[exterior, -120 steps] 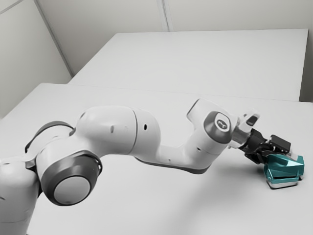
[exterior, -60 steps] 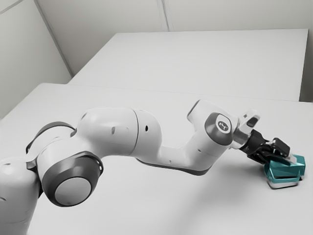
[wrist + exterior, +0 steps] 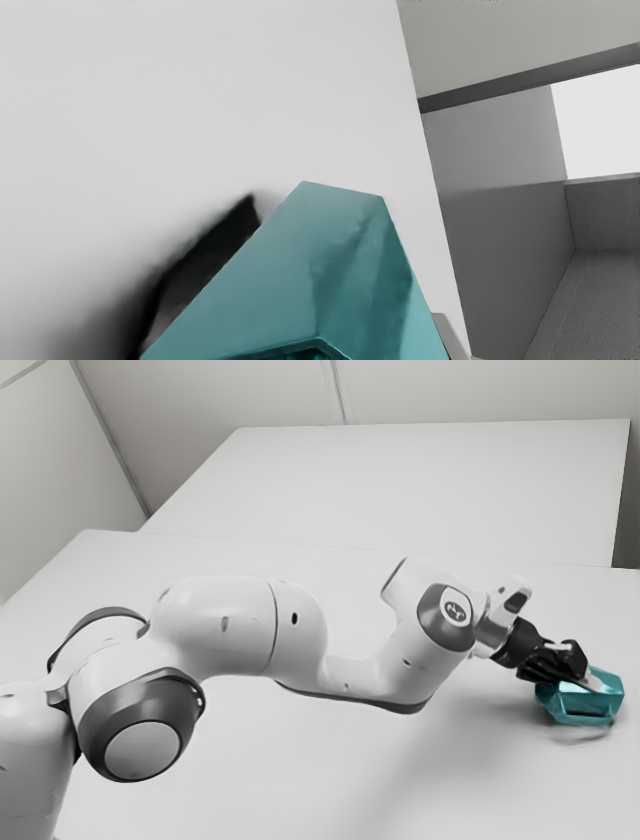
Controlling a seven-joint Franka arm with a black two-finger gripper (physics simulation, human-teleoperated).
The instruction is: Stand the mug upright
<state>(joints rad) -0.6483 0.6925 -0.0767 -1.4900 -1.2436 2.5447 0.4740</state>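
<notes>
- Fingers (image 3: 595,681), one pair, black with pale tips: closed on the mug, as far as the overlap in the exterior view and the tips flanking it in the wrist view allow one to judge.
- Mug (image 3: 580,706), one, teal, faceted: at the exterior view's right, between the fingers; leaning, not standing squarely on its base. A faint shadow lies on its near side; whether it touches the table cannot be told for certain.
- Arm (image 3: 225,625), one, white and grey: reaching in from the exterior view's left, sloping down to the mug.
- Table (image 3: 480,785), one, pale: beneath the mug.
- Progress, by judgement: hold on the mug, present; upright stand, lacking. Outstanding: the mug brought level, base down on the table, and let go.
</notes>
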